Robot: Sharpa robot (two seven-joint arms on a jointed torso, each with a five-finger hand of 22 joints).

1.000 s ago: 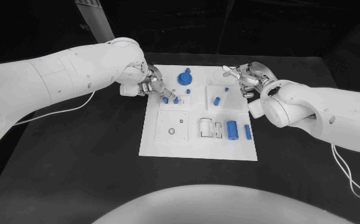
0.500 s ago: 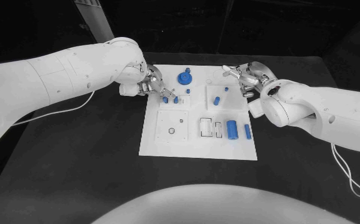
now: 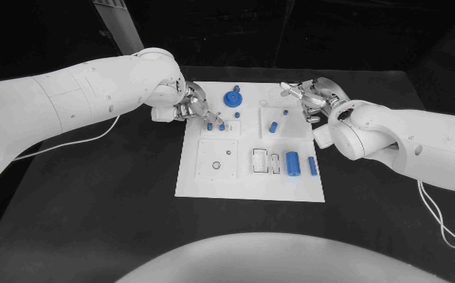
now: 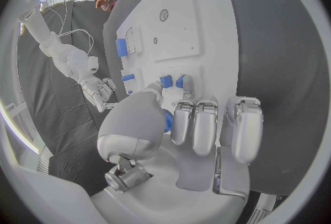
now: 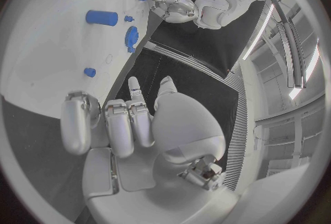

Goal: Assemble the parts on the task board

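The white task board (image 3: 251, 184) lies mid-table. My left hand (image 3: 192, 108) hovers over its far left part, fingertips down at two small blue pegs (image 3: 215, 126) standing side by side. In the left wrist view the thumb tip touches one of the pegs (image 4: 165, 81); whether it is gripped is unclear. A blue gear (image 3: 232, 100) stands just beside this hand. My right hand (image 3: 309, 102) hangs over the board's far right edge, fingers apart and holding nothing, next to a small blue stud (image 3: 285, 112) and a short blue pin (image 3: 273, 127).
Two blue cylinders (image 3: 302, 163) lie by white slots (image 3: 265, 161) on the board's right side. A square plate with a hole (image 3: 218, 159) sits at the left. Dark table surrounds the board. A grey post (image 3: 109, 6) rises at the back left.
My left hand has barely moved and is still down at the two pegs, which stay in place. The right hand has hardly moved.
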